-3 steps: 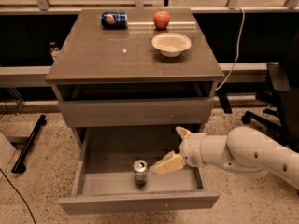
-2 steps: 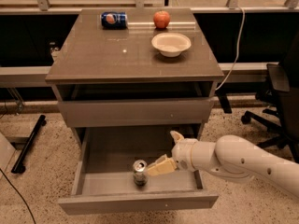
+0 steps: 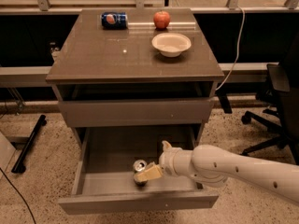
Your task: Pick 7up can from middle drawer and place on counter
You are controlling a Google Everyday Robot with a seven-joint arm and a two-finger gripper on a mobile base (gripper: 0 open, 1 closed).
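The table [image 3: 93,64] is seen with the middle drawer [image 3: 140,202] pulled out beneath it. The gripper [image 3: 152,160] is extended into the drawer, its fingers held apart. The 7up can [image 3: 139,164] is stood upright near the drawer's front, apparently touched by the lower finger, though contact cannot be confirmed.
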